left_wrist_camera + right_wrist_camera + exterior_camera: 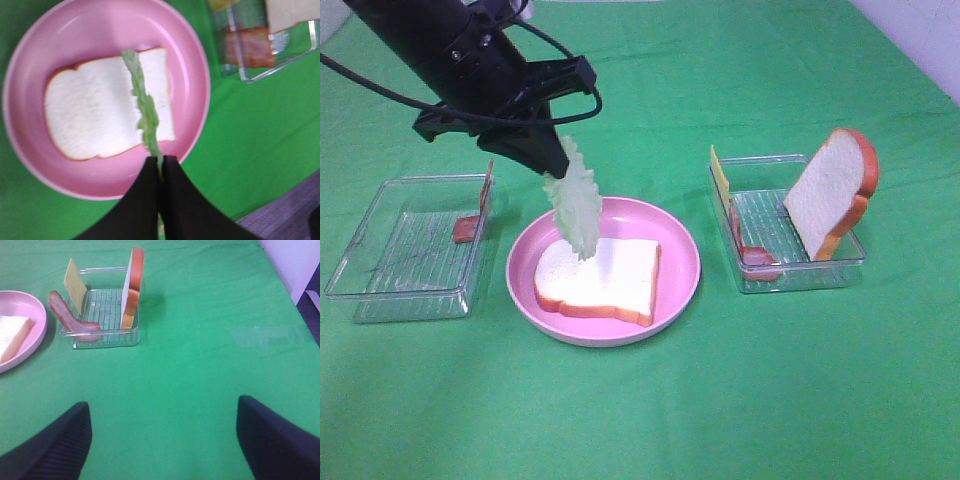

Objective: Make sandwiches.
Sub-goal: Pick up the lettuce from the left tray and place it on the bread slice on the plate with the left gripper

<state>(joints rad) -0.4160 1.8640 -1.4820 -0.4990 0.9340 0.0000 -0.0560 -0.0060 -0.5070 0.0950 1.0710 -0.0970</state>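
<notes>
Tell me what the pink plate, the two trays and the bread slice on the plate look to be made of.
Pink plate: likely hard plastic, glossy, with bright highlights on its rim. Left tray and right tray: clear rigid plastic, see-through with ribbed floors. Bread slice: probably toy plastic or foam; smooth matte white face, uniform orange crust.

bright even light, left wrist blurred

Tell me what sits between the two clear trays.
The pink plate holding a bread slice, with the left gripper dangling a lettuce leaf over it; the exterior high view shows this.
</notes>
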